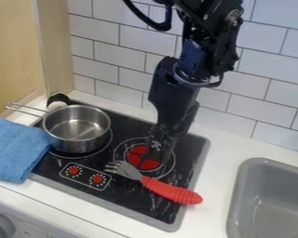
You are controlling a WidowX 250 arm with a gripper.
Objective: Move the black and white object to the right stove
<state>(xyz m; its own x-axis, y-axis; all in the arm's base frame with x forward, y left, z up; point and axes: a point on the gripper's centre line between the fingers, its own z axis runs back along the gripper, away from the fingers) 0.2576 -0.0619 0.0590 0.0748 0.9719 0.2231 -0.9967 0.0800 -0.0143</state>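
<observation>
Black and white object [57, 100] sits at the back left corner of the cooktop [130, 195], just behind the saucepan [77, 128]. Black part toward the back, white part toward the pan. Pan hides some of it, can't tell if they touch. Tool [157, 155] is over the right burner [139, 158], can't tell if it's wide or narrow, not holding anything

Handling guess: small and rounded, so probably light. White part looks matte, maybe soft, could give a bit under squeeze. Material of the black part unclear, might be slicker. Nothing about it says fragile

Grip: come in from above, take it across the black part, on the side away from the pan rim. Moderate squeeze, enough to stop it rolling out, not enough to mash it. Rounded shape means a shallow pinch could slip, so go deep around the middle. Lift straight up past the rim before going sideways. At set-down, keep off the fork [156, 183], its tines lie by that burner
</observation>
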